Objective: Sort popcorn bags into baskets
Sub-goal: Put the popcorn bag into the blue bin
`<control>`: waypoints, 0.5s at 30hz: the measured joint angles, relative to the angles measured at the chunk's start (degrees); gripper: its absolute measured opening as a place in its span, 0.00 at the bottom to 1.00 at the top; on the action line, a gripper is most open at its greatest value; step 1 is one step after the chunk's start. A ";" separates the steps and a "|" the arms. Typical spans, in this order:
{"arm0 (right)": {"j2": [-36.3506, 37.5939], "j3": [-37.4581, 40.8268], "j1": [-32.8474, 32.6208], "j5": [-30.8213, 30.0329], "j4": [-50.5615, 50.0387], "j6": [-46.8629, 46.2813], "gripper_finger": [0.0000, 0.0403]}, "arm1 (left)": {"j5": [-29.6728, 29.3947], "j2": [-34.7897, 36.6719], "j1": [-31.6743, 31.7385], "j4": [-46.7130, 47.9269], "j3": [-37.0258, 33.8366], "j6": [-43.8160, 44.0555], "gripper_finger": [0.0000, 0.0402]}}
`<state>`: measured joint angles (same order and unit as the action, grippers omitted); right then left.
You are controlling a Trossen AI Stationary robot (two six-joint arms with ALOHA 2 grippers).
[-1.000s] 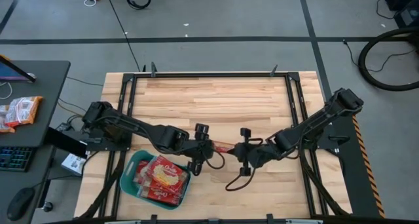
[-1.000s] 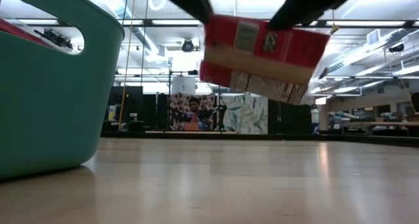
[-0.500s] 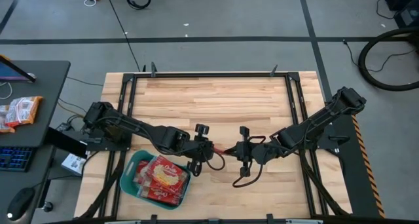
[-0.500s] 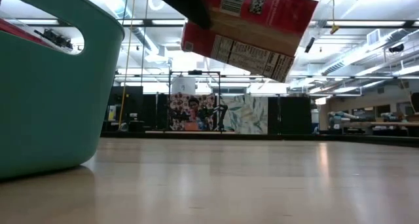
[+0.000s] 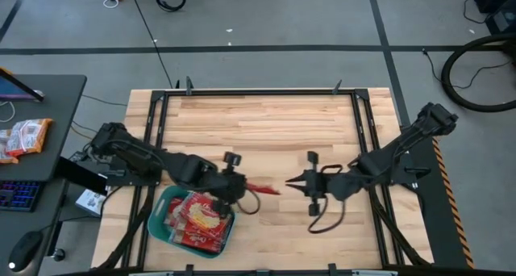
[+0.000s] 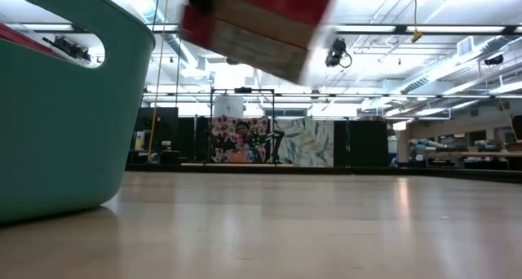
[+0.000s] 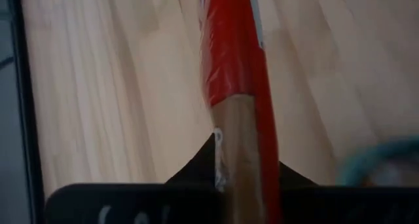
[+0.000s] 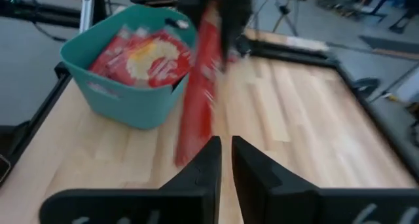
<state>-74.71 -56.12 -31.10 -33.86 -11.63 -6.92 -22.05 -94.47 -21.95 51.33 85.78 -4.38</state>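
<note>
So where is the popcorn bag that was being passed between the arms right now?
In the high view the popcorn bag is held edge-up above the table by the left gripper, just right of the teal basket; the right gripper has let go.

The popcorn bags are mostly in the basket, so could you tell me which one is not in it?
The bag gripped edge-on by the left gripper, held in the air beside the teal basket. The other red bags lie piled inside it.

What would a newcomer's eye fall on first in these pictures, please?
A red popcorn bag held on edge above the table's middle by the left gripper, with the right gripper just clear of it. Beside it, at the near left, the teal basket is heaped with red bags.
</note>
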 joint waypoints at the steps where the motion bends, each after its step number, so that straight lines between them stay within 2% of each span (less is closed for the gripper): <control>1: 1.14 0.00 -0.66 -1.43 -0.87 0.01 0.11 | 0.09 0.96 -0.74 2.48 0.00 1.29 0.07; 6: 4.35 0.00 -2.37 -5.58 -6.10 -0.83 0.11 | 3.44 4.91 -5.83 12.35 0.04 8.13 0.07; 15: 2.59 0.97 -1.76 -5.56 -7.72 -0.40 0.11 | 3.57 10.14 -17.41 20.11 0.04 25.90 0.08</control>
<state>-72.11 -55.15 -32.86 -39.42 -19.35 -7.31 -18.48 -84.33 -39.36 71.45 85.82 21.52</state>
